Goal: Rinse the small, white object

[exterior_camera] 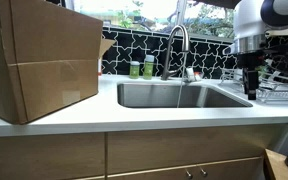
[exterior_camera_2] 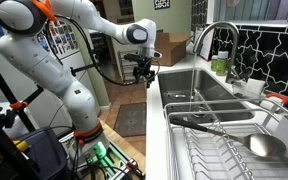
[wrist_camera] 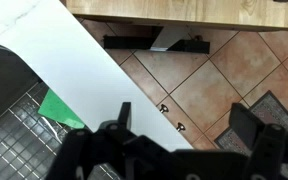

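Note:
A tiny whitish item point(exterior_camera: 189, 72) stands by the base of the chrome faucet point(exterior_camera: 176, 45); it is too small to make out its shape. The faucet also shows in an exterior view point(exterior_camera_2: 214, 38). My gripper point(exterior_camera: 251, 88) hangs at the right end of the steel sink point(exterior_camera: 174, 95), well away from the whitish item. In an exterior view it point(exterior_camera_2: 144, 78) is above the counter's front edge. In the wrist view the gripper point(wrist_camera: 185, 112) is open and empty, with floor tiles between its fingers.
Two small green bottles point(exterior_camera: 141, 68) stand behind the sink. A large cardboard box point(exterior_camera: 39, 60) fills the counter's left side. A dish rack point(exterior_camera_2: 234, 140) with utensils sits beside the sink. The wrist view shows the white counter edge point(wrist_camera: 94, 70) and a green patch point(wrist_camera: 59, 108).

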Controlling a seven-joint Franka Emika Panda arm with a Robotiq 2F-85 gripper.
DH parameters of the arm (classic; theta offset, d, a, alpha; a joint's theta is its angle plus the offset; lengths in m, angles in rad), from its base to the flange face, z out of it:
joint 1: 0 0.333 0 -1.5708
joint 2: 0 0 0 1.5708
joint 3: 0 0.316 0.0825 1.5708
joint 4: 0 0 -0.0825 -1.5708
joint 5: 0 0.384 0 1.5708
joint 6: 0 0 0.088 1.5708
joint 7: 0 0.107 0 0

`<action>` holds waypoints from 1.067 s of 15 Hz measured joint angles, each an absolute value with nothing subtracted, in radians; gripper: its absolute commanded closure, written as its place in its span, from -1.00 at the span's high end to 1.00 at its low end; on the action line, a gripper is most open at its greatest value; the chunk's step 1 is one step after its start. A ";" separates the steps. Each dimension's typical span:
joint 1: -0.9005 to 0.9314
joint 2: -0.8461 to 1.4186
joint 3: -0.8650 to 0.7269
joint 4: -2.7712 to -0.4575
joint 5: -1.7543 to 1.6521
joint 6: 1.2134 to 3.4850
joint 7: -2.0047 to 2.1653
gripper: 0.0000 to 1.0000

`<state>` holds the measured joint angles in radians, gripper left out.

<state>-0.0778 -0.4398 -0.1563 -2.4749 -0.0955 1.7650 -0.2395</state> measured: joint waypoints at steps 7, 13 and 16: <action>-0.078 -0.440 -0.156 -2.475 -0.096 1.765 -0.239 1.00; -0.175 -0.386 -0.234 -2.326 -0.100 1.842 -0.178 1.00; -0.235 -0.348 -0.293 -2.198 -0.104 1.925 -0.178 1.00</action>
<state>-0.2352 -0.3482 -0.2928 -2.1983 -0.1042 1.9255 -0.1782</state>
